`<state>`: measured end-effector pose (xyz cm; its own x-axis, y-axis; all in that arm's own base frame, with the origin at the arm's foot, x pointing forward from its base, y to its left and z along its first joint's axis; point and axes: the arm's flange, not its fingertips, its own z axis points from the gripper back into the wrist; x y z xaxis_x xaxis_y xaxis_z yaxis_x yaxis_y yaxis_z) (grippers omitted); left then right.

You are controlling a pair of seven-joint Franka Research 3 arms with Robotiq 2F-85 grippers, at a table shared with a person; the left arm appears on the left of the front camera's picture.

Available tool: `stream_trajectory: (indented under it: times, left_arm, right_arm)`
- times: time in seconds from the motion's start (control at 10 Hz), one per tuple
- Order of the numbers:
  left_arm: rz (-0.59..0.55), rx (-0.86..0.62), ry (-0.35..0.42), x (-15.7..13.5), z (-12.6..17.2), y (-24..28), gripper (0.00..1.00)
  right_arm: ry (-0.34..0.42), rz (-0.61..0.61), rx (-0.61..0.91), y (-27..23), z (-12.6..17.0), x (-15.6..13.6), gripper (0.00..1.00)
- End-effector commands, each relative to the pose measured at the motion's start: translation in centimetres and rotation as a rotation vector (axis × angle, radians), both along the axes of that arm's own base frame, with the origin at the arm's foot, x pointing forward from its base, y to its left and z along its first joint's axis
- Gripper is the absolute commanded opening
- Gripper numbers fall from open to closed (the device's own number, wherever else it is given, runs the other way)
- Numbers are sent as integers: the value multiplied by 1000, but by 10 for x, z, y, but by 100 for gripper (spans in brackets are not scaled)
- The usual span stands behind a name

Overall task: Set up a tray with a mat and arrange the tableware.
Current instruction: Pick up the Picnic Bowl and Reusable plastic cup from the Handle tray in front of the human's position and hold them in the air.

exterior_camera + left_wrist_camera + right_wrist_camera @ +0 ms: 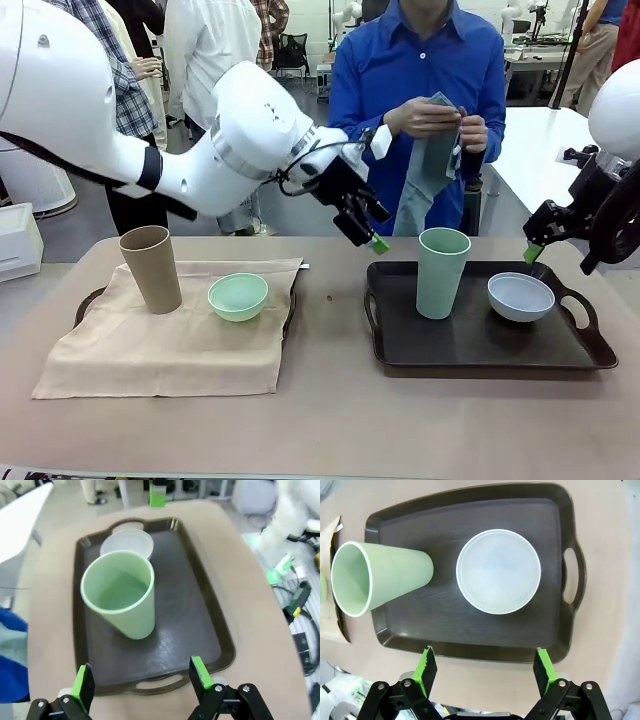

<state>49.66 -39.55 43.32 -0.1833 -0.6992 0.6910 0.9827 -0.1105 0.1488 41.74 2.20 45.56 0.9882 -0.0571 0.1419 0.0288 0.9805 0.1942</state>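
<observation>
Left hand (pixel 140 675) is hovering wide open, one tapered pale green cup (pixel 120 597) standing ahead on the dark glossy tray (pixel 190 595); right hand (pixel 485 662) is gaping too, one round white bowl (pixel 498 571) sitting just beyond it.

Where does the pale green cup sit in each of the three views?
Front view: pale green cup right of centre, upright on the dark tray's left part.
Left wrist view: pale green cup centre-left, nearer than the white bowl.
Right wrist view: pale green cup at the left side.
Shared landmark: the white bowl beside it.
</observation>
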Motion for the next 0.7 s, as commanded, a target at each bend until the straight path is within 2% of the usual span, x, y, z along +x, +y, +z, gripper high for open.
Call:
stream_trajectory:
  times: [0.0, 0.2, 0.4, 0.6]
  left_arm:
    - [48, -59, -112, -10, -32, 9, 100]
    - [92, -121, -64, 7, -42, 7, 100]
    - [128, -161, 107, 32, -42, 7, 100]
    - [127, -150, 197, 44, -42, 3, 100]
  right_arm:
    - [-11, -47, -48, -2, -12, -1, 100]
    - [5, -62, -48, -7, -19, 4, 100]
    - [20, -69, -49, -17, -25, 10, 100]
    - [22, -54, -47, -25, -32, 17, 100]
